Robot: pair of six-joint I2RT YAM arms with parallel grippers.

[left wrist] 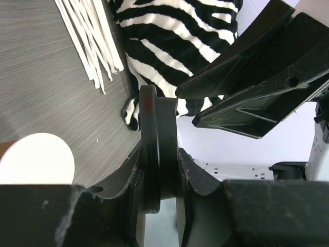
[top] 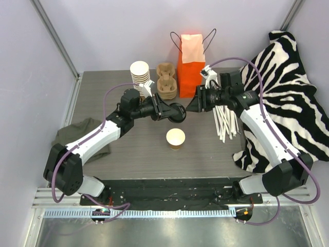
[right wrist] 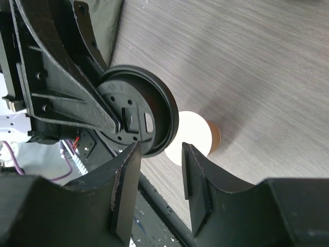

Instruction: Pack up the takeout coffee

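Left end effector [top: 165,110] clamps black lid [right wrist: 136,116] edge-on above bench [top: 128,154]. Right end effector [right wrist: 160,149] has jaws apart, empty, just beside lid. Lidless paper cup [top: 175,138] stands upright on bench below them.

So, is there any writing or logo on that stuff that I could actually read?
No readable text anywhere.
On the black lid: small raised marks, too blurred to read.
On the orange bag and the paper cup: no print visible.

Bright, even light, soft shadows — nearest parts blurred
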